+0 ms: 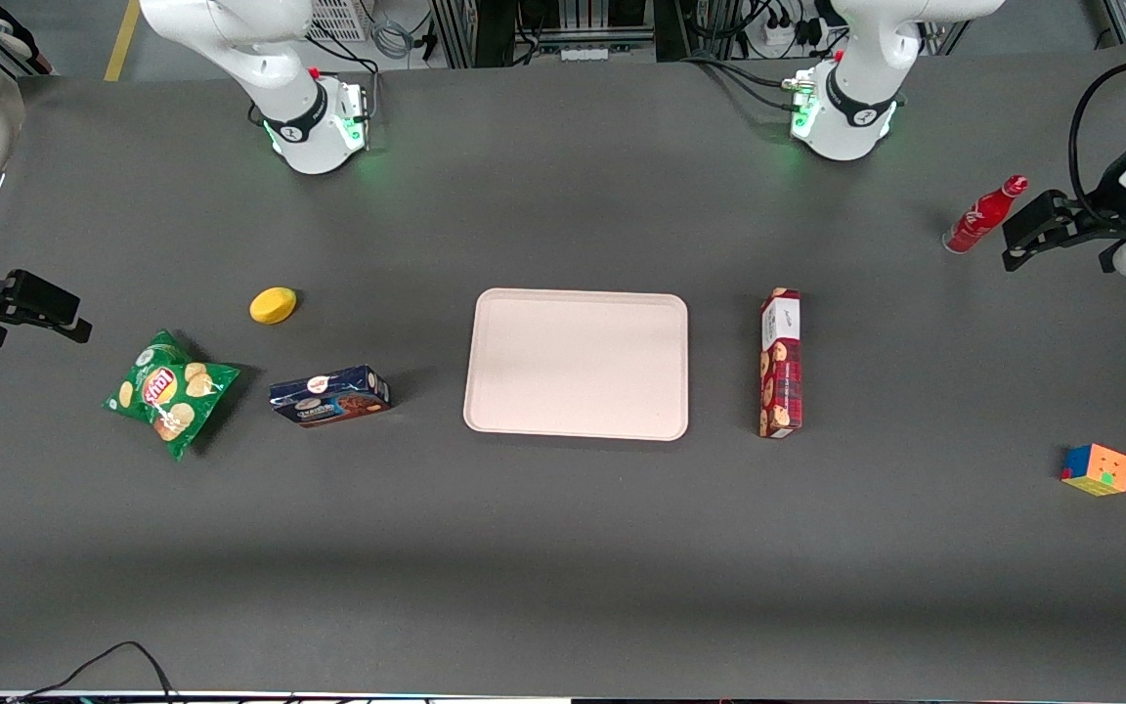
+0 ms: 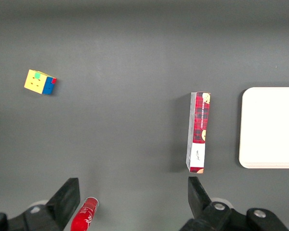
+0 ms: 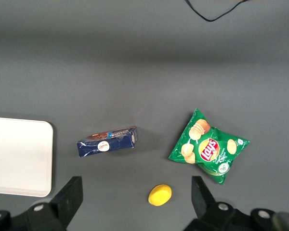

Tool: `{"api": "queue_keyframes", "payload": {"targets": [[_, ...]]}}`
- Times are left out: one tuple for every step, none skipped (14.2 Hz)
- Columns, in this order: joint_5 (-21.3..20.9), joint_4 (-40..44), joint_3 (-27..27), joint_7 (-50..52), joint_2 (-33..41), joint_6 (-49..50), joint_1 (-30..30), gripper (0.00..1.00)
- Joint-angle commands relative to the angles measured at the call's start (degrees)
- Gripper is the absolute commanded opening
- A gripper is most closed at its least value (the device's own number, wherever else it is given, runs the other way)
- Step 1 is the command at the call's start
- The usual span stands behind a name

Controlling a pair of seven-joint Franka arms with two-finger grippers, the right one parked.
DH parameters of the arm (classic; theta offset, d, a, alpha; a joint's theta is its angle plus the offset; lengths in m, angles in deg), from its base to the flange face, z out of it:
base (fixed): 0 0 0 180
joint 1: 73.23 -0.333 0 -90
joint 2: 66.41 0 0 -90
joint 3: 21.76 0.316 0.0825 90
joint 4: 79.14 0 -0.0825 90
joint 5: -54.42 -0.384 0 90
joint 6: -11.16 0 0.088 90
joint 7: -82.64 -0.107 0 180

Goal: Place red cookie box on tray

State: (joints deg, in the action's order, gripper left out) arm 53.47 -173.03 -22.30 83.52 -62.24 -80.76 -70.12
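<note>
1. tool (image 2: 130,192) hangs high near the desk's working-arm end, fingers spread wide, empty, red bottle (image 2: 85,215) under it.
2. red cookie box (image 1: 780,363) lies flat on desk (image 1: 563,548), just beside tray (image 1: 578,364), not touching.
3. risk: narrow carton may twist or slip if gripped off-centre; the descent could clip the bottle.
4. tray bare, open desk around box; rubik's cube (image 1: 1097,469) well apart.

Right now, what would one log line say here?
stage: not started | red cookie box: on table beside tray | gripper: open, near red bottle, holding nothing
</note>
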Motion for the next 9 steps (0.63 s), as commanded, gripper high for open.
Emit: {"api": "queue_keyframes", "payload": {"targets": [[-0.02, 0.82, 0.37, -0.79, -0.31, -0.01, 0.50, 1.00], [-0.02, 0.82, 0.37, -0.79, -0.40, -0.01, 0.58, 1.00], [-0.02, 0.73, 0.37, -0.79, -0.40, -0.10, 0.58, 1.00], [-0.02, 0.73, 0.37, -0.79, -0.57, -0.19, 0.58, 1.00], [-0.02, 0.73, 0.37, -0.79, -0.84, -0.19, 0.58, 1.00], [-0.02, 0.64, 0.28, -0.70, -1.19, -0.10, 0.67, 1.00], [0.33, 0.55, 0.19, -0.70, -2.06, 0.25, 1.28, 1.00], [1.03, 0.47, 0.10, -0.62, -3.37, 0.60, 1.37, 1.00], [2.08, 0.20, 0.02, -0.35, -4.34, 0.86, 1.81, 1.00]]}}
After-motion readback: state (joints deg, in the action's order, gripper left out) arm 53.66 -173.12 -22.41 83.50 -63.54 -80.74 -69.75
